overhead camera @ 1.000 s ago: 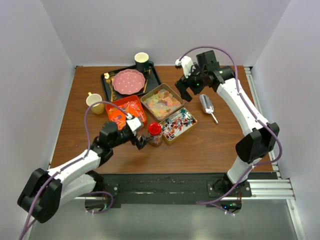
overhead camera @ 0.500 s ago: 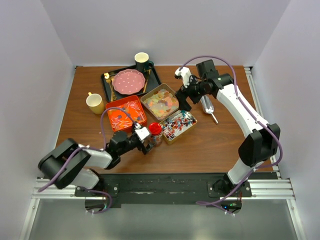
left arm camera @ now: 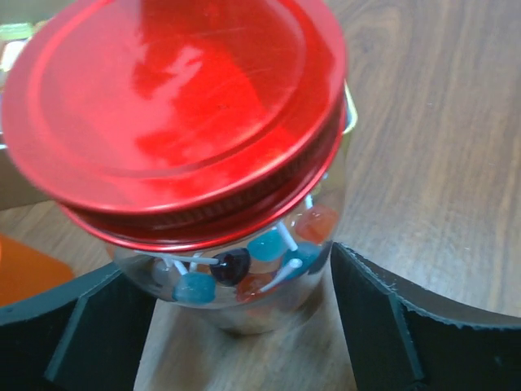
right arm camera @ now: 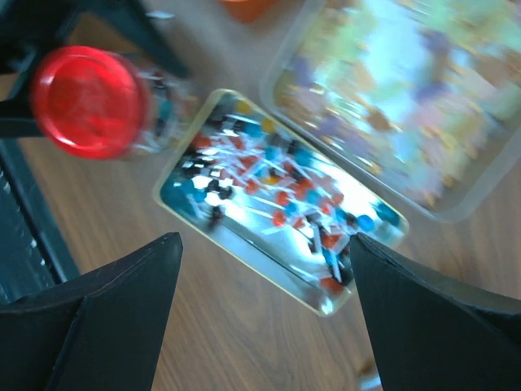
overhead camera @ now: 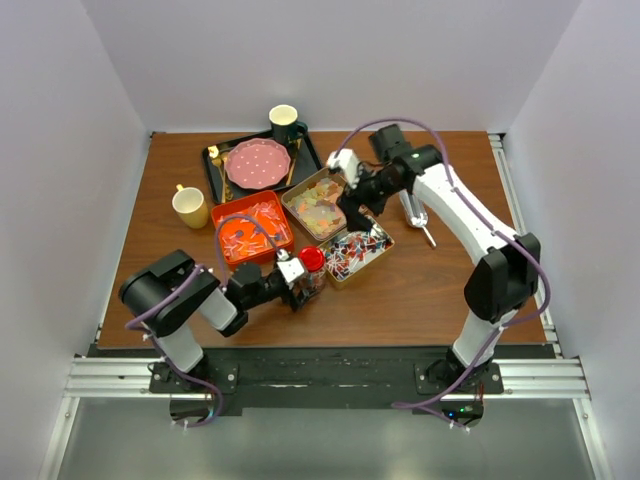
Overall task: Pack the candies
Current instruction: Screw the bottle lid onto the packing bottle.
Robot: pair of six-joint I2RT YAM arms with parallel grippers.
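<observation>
The candies lie in three trays: wrapped ones in an orange tray [overhead camera: 250, 225], pale gummies [overhead camera: 322, 203] in a clear tray [right arm camera: 391, 106], and stick candies [overhead camera: 357, 248] in a gold-rimmed tray [right arm camera: 277, 195]. A glass jar [overhead camera: 311, 268] with a red lid [left arm camera: 175, 106] stands in front of them and holds a few stick candies [left arm camera: 244, 269]. My left gripper [left arm camera: 229, 261] is open, low on the table, with one finger close to each side of the jar. My right gripper [right arm camera: 264, 239] is open and empty above the stick-candy tray, also seen from the top [overhead camera: 352, 212].
A metal scoop [overhead camera: 415, 212] lies right of the trays. At the back a black tray [overhead camera: 215, 180] carries a pink plate [overhead camera: 258, 163], with a dark cup [overhead camera: 285, 122] behind it. A yellow cup [overhead camera: 189, 205] stands at the left.
My left gripper has slid right and low until its fingers straddle the jar. My right gripper has come forward and left from the back, over the candy trays.
</observation>
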